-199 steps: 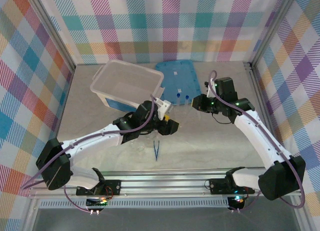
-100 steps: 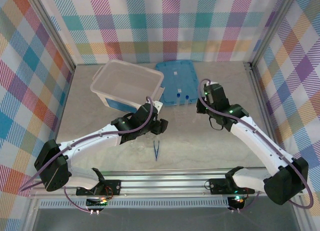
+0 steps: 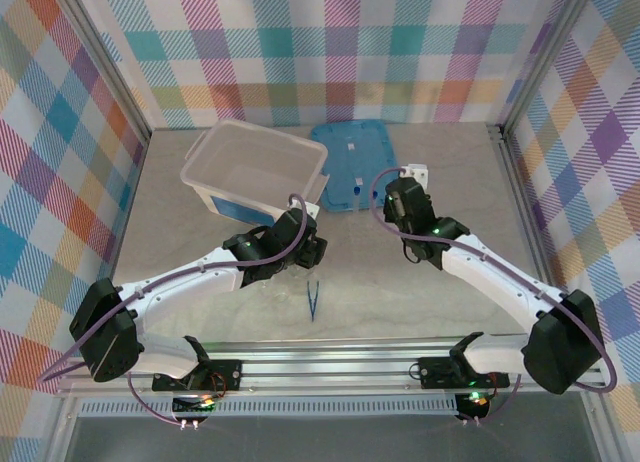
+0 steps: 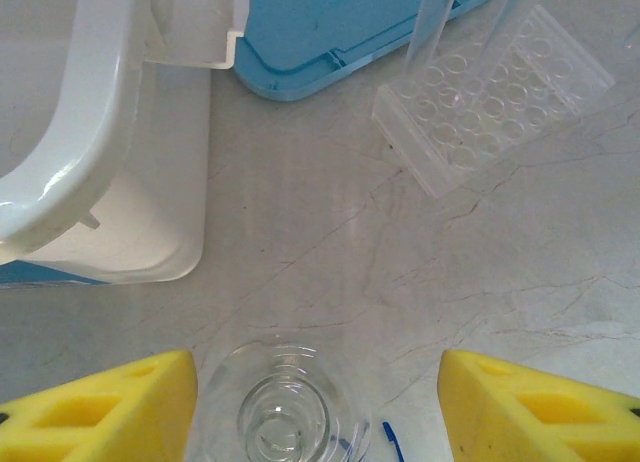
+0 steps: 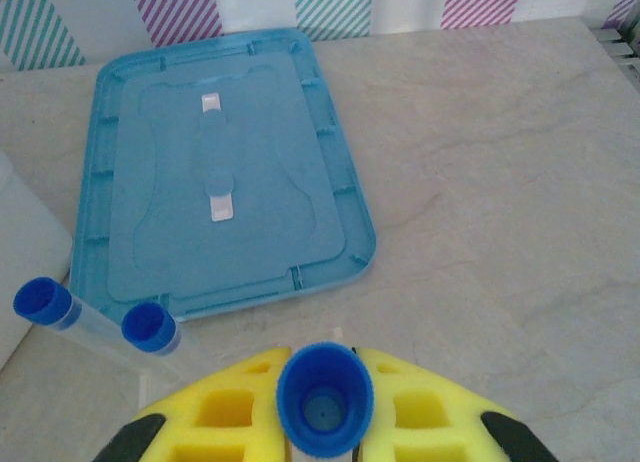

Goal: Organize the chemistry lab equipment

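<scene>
Right gripper [image 5: 325,414] clamps a thin, likely slippery blue-capped clear tube [image 5: 325,394]; left gripper [image 4: 318,397], open, hovers above a fragile-looking clear glass flask [image 4: 283,417] mid-worktop [image 3: 380,307].

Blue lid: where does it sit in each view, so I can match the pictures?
Top external: blue lid at rear centre.
Left wrist: lid along the top edge, centre.
Right wrist: lid in the upper left.
Shared landmark: white tub beside the lid's left edge.
</scene>
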You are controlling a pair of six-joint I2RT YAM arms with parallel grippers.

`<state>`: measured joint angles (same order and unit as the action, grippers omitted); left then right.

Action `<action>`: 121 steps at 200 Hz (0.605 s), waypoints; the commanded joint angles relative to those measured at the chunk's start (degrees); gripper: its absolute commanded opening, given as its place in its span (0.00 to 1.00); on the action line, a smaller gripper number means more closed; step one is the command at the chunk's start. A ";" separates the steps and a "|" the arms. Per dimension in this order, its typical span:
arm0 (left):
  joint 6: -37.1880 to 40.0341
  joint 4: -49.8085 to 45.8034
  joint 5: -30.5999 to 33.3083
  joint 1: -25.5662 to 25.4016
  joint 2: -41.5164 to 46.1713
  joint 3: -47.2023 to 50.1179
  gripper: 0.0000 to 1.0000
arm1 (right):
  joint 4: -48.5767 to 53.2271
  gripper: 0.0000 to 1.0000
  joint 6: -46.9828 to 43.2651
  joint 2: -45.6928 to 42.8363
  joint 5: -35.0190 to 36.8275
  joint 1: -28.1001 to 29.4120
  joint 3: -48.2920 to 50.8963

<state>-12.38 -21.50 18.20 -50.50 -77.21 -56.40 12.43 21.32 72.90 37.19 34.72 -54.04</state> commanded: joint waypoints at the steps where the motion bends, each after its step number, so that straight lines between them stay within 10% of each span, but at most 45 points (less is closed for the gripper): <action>1: -0.60 -1.43 0.92 -0.04 -0.14 -1.63 0.65 | -5.92 0.13 -1.06 1.37 2.50 0.35 0.43; 121: -1.15 -1.44 0.56 0.35 0.48 -0.78 0.66 | -10.12 0.14 -1.54 7.57 3.05 0.29 1.38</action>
<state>-12.60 -21.54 18.15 -50.50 -77.19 -56.40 5.13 20.43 79.02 38.83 34.89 -53.58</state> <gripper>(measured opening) 0.656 0.166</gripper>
